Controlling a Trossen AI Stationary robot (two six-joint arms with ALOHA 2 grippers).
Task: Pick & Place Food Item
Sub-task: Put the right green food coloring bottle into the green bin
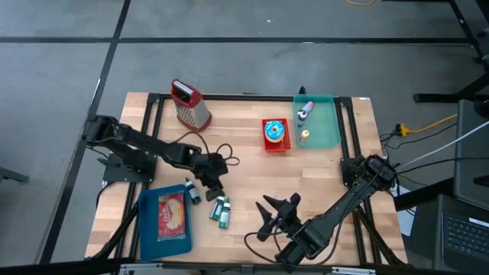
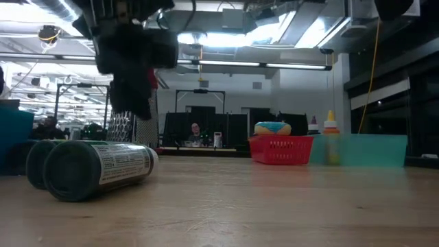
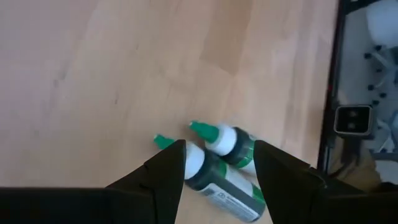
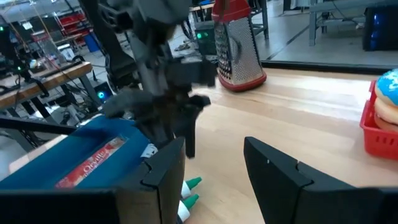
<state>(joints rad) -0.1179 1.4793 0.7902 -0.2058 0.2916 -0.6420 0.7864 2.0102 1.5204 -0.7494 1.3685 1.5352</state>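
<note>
Black-jointed, the left arm reaches across from nine o'clock on the desk (image 1: 252, 164), elbow bent, left gripper (image 1: 215, 186) tipped down just above two small bottles (image 1: 221, 210) near seven o'clock; fingers (image 3: 163, 171) parted, holding nothing, straddling the bottles' green nozzles in the left wrist view. Lying side by side, touching: dark cylindrical bodies, white shoulders, printed labels, green pointed caps. Another small dark bottle (image 1: 192, 193) close by at their ten o'clock.

Folded low from four o'clock toward six, the right arm, right gripper (image 1: 276, 210) open and empty, pointed toward the desk's middle.

Pale wood-grain desk, matt, framed by black rails. Blue rectangular tray (image 1: 150, 229) at seven o'clock, carrying a flat red packet (image 1: 171, 215) with pale lettering. Red basket (image 1: 275, 135) of slotted plastic at one o'clock, a round doughnut (image 1: 274, 131) with blue icing inside. Translucent teal bin (image 1: 326, 126) just beside it toward two o'clock, holding three small bottles (image 1: 304, 114). Steel box grater (image 1: 189, 105), perforated and red-handled, at eleven o'clock.
</note>
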